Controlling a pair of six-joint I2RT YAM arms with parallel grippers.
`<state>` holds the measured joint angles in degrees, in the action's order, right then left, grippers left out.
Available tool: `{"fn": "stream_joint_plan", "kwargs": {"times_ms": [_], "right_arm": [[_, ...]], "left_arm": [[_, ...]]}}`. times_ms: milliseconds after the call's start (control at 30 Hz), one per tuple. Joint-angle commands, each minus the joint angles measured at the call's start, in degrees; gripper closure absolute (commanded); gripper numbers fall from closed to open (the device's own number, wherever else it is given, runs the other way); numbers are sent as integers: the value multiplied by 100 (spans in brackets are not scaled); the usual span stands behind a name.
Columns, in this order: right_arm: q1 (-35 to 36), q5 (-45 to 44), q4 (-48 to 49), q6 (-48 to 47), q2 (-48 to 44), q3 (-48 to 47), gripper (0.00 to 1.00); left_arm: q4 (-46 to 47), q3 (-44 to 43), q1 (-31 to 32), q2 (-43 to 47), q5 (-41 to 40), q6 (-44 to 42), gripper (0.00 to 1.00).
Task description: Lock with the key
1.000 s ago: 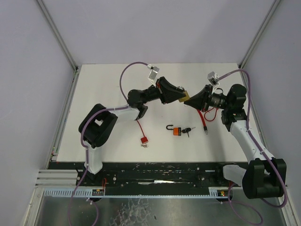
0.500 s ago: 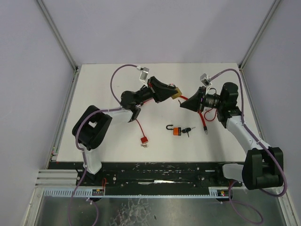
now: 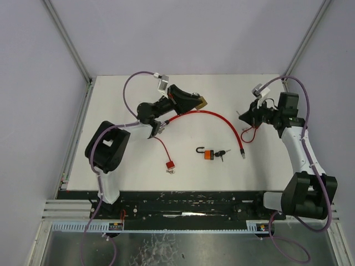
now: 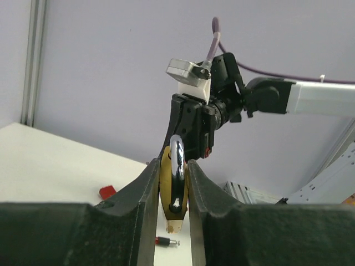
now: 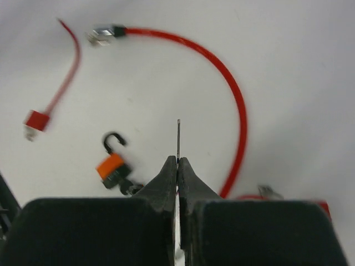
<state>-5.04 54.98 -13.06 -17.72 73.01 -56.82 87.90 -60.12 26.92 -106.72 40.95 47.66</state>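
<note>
White table point(image 3: 260, 160); left arm point(image 3: 148, 111) raised, fingers point(image 4: 147, 191) pinching padlock point(image 4: 174, 185).

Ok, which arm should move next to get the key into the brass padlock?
Right, probably: the right claw is shut on a thin key-like blade, while the left claw holds the brass padlock raised.

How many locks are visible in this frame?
3. A brass padlock clamped in the left hand, an orange padlock, shackle open, mid-table, and a small red lock left of it. Another small red one is mostly hidden under the right hand.
</note>
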Motion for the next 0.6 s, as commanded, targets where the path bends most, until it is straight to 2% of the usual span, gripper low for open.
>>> {"fn": "stream_joint_plan", "kwargs": {"times_ms": [0, 67, 200, 300, 567], "right_arm": [[-326, -1908, -2101, -1711, 420, -199, 99], [-513, -2617, -2295, -1849, 571, -127, 98], [-1166, -3156, -2347, -1914, 654, 106, 96], [-1491, -3211, -2404, -1969, 842, 240, 94], [-1526, -3499, -2628, -2036, 1845, 158, 86]], "left_arm": [[441, -545, 114, -630, 336, 192, 100], [406, -710, 278, -866, 307, 226, 100], [140, -1019, 683, -1303, 146, 106, 100], [-128, -1232, 963, -1635, 16, -12, 100], [-563, -1760, 1511, -2324, -139, -137, 100]]}}
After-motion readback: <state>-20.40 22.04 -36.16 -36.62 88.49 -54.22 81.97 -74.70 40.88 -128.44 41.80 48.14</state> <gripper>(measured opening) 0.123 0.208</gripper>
